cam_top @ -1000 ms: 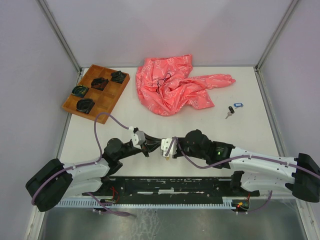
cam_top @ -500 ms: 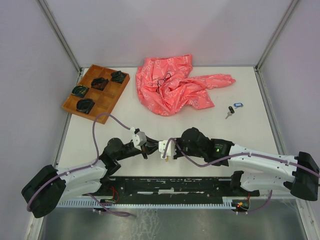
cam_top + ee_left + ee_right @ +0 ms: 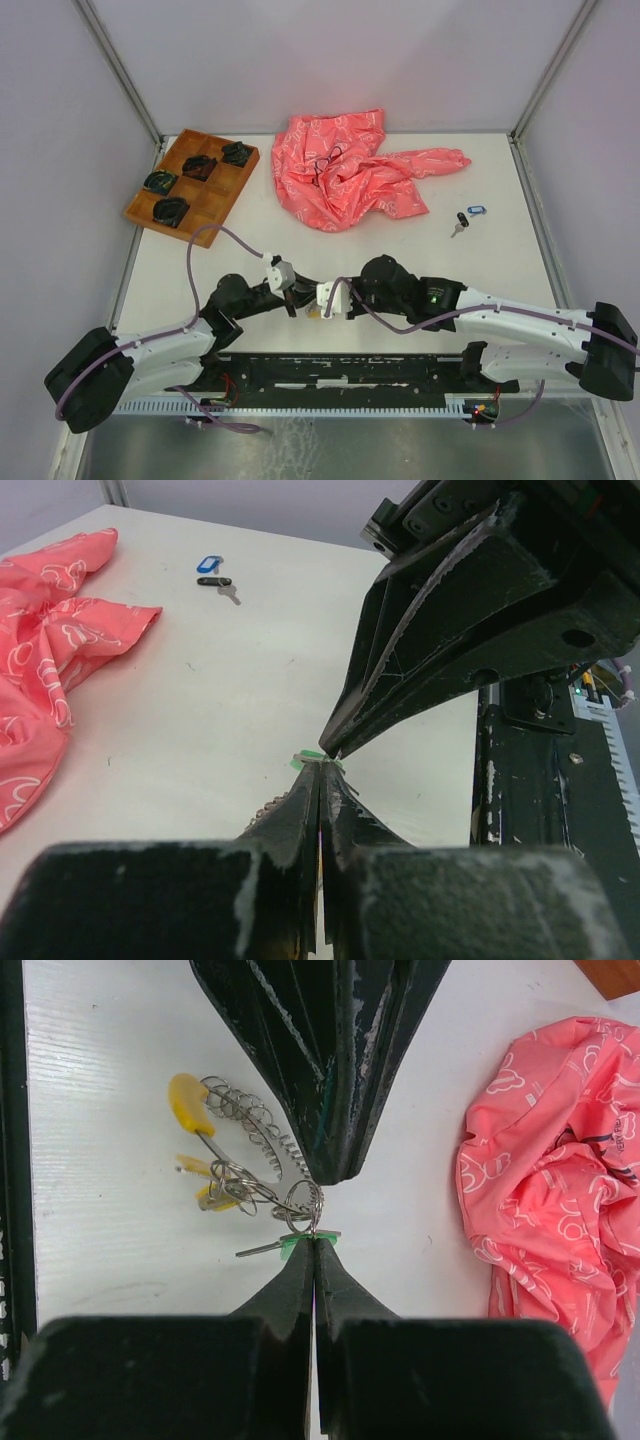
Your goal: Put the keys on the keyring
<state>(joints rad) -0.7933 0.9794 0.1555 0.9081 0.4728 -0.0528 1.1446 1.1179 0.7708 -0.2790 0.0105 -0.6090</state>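
Near the table's front edge my two grippers meet tip to tip. My right gripper is shut on the green head of a small silver key. My left gripper faces it, shut on the beaded grey keyring. The keyring hangs in the air and carries yellow-headed keys. A small split ring hangs between the two tips. A blue-tagged key and a black one lie together at the far right.
A crumpled pink cloth with a thin dark cord loop on it lies at the back centre. A wooden compartment tray holding dark items stands at the back left. A black rail runs along the near edge.
Both grippers have slid a little, staying tip to tip. The left gripper's jaws parted slightly and shut again.
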